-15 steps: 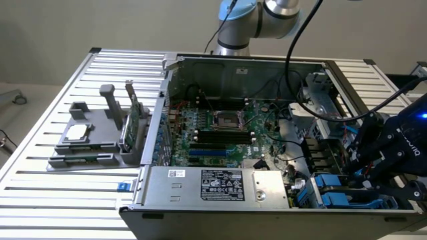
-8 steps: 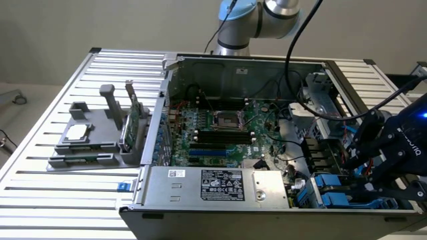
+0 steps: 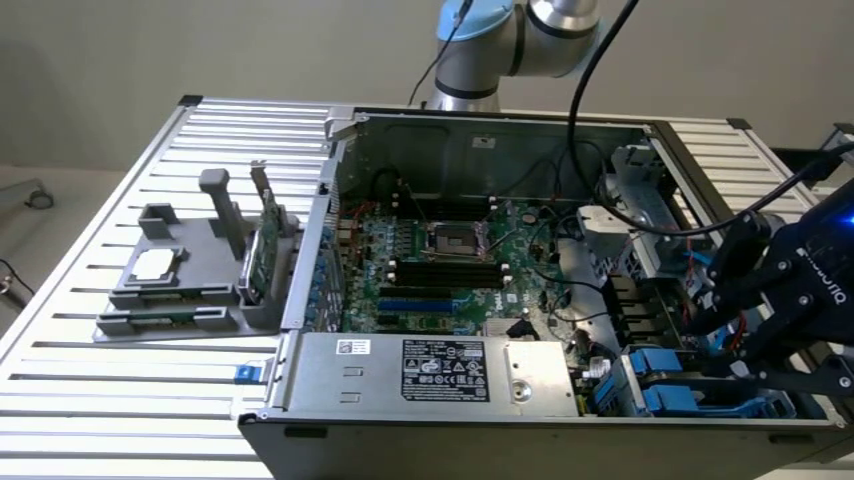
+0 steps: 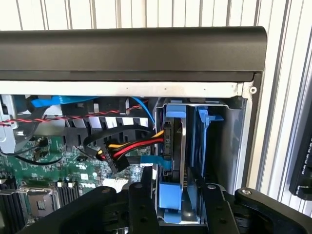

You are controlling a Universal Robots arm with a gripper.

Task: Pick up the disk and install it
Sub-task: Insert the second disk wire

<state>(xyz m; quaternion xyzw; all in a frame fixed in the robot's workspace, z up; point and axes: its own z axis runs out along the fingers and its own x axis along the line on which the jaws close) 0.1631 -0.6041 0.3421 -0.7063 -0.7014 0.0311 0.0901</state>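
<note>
Task status: the disk [image 4: 171,161] stands on edge inside the drive bay [image 4: 229,141] at the front corner of the computer case [image 3: 534,420], on the exterior view's right; its blue carrier rails [image 4: 174,111] sit within the bay walls, so the pick-up is complete and the insertion appears largely done; whether the carrier is fully latched cannot be confirmed, since the gripper body hides the near end of the disk. A bundle of red, yellow and black power wires [image 4: 131,144] and a blue data cable [image 4: 153,161] reach the side of the drive, apparently plugged in.

End effector: the gripper [image 4: 170,195] straddles the near end of the disk; the fingers [image 4: 146,187] stand on either side of the blue carrier tab [image 4: 171,192]. The jaws appear spread and released rather than clamped, with a narrow gap visible beside the carrier; contact cannot be ruled out on the hidden faces.

Relative position: the disk lies directly between the fingers; in the exterior view the gripper [image 3: 781,330] hangs just above the bay, over the blue rails [image 3: 667,375].
</note>
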